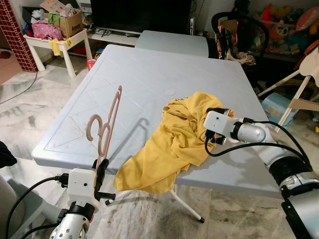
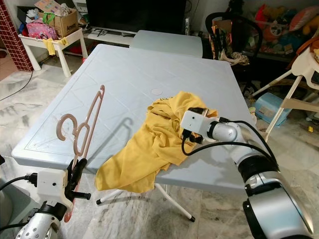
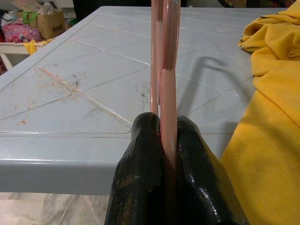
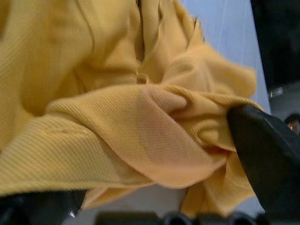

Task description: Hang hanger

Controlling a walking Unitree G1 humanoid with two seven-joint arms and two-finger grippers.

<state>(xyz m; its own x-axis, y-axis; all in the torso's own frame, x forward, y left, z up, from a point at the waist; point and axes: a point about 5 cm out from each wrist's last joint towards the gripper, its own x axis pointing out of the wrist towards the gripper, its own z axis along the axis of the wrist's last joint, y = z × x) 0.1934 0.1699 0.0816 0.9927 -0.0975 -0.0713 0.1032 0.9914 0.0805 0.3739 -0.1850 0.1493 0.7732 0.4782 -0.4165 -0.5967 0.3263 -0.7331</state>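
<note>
The left gripper, at the near edge of the table, is pinching its two black fingers tight on the lower bar of a pale pink plastic clothes hanger, with no gap showing beside the bar. The hanger is standing up from the fingers and leaning away over the table, its hook curling toward the robot's left and its shadow falling on the tabletop.

The right gripper is reaching in from the robot's right with its fingers spread wide around a bunched fold of a crumpled yellow knit shirt; one finger is pressing against the fabric, the other sitting low at the opposite side. The shirt is lying heaped on the right half of the light grey plastic folding table, one end drooping over the near edge, just beside the left gripper.

Beyond the table, a dark television screen is standing on a low white stand, and a small white side table carrying a cardboard box is standing on the marble floor.
</note>
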